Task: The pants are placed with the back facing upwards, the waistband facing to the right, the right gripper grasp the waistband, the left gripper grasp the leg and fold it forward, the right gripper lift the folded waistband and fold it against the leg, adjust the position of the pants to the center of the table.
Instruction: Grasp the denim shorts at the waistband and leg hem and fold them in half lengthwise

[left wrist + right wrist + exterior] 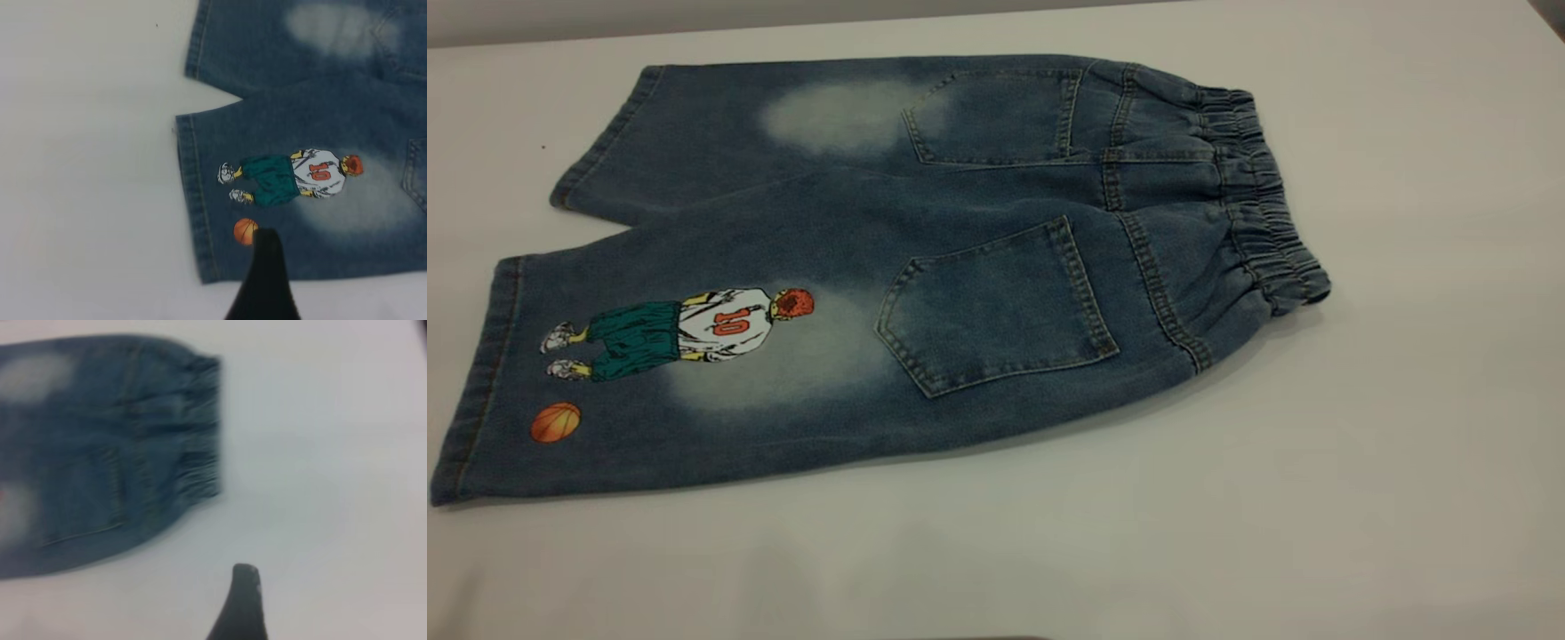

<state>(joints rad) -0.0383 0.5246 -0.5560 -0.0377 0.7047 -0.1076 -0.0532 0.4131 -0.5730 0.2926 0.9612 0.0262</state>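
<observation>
Blue denim pants (pixel 925 267) lay flat, back up, on the plain white table (pixel 1405 444), elastic waistband (pixel 1267 200) at three o'clock. The right gripper is open; whether the left one is open or shut is unclear.

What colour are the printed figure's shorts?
Green shorts, clearest in the exterior view.

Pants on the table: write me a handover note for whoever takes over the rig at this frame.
Left gripper: above the near leg's hem end, by the basketball print, holding nothing; only one finger shows, so open or shut is unclear.
Right gripper: over bare table beside the waistband, not touching it; open.
Pants: flat and unfolded, back pockets up, waistband at the exterior view's right, legs to its left.
Done: pants laid out as required.
Left: grasp waistband and leg, fold forward, fold the waistband onto the leg, centre the pants.
</observation>
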